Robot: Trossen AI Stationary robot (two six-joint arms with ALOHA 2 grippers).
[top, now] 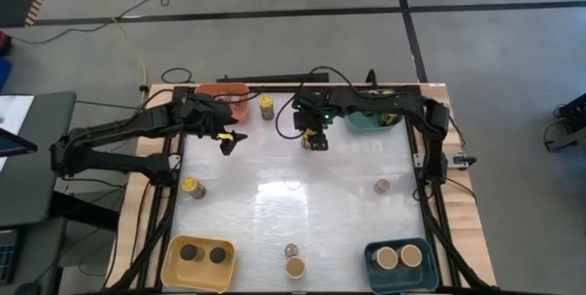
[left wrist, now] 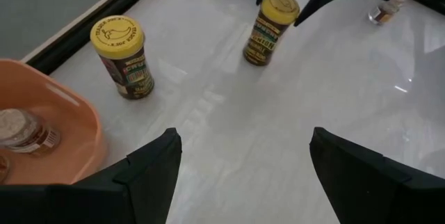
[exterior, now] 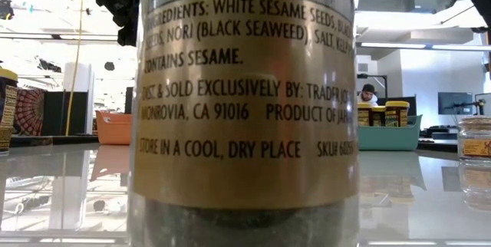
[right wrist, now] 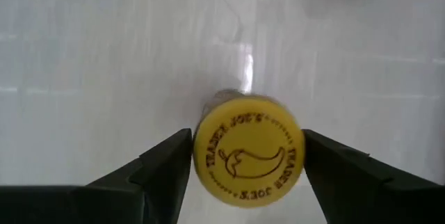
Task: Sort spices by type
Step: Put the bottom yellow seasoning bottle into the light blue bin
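Observation:
A dark spice jar with a yellow lid (right wrist: 248,156) stands upright on the white table (top: 293,176) at the far middle. My right gripper (right wrist: 247,147) is open and points down over it, one finger on either side of the lid. In the left wrist view the same jar (left wrist: 270,30) shows with those fingers spread beside it. My left gripper (left wrist: 243,147) hangs open over the table's far left, next to the orange bin (top: 224,99). Another yellow-lidded jar (left wrist: 124,57) stands near it.
A teal bin (top: 371,123) stands far right, a yellow bin (top: 174,263) with two black-lidded jars near left, a dark teal bin (top: 371,260) with two tan-lidded jars near right. Loose jars: (top: 192,187), (top: 382,186), (top: 291,250), (top: 295,267). The orange bin holds a jar (left wrist: 21,130).

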